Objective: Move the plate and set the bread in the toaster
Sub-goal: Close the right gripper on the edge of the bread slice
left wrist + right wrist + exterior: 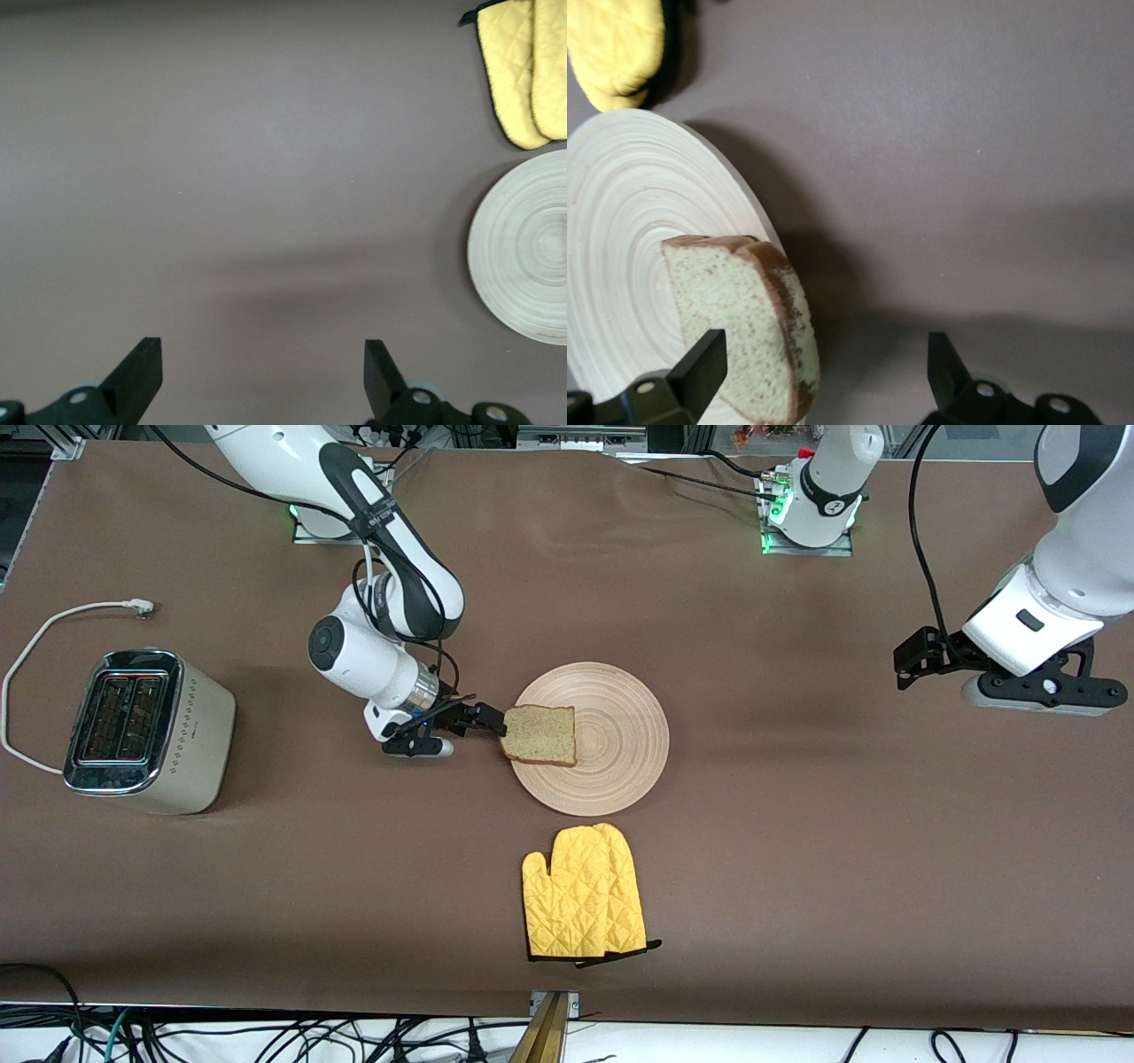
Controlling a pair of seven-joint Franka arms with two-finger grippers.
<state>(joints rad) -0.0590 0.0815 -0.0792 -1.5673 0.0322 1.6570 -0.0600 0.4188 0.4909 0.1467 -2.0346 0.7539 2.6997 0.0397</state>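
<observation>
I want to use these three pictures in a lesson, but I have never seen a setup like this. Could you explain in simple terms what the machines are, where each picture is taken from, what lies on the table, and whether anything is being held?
Two white robot arms work at a brown table. The big picture looks down from across the table; the other two come from cameras on each arm's wrist.

On the table stand a cream-beige toaster with a chrome top, a round pale wooden plate and, nearer the camera, a yellow quilted oven mitt. A slice of brown speckled bread lies on the plate's edge toward the toaster.

The right gripper is open at the bread, one finger over the slice, not gripping it. The left gripper waits open above bare table. Nothing is held.
</observation>
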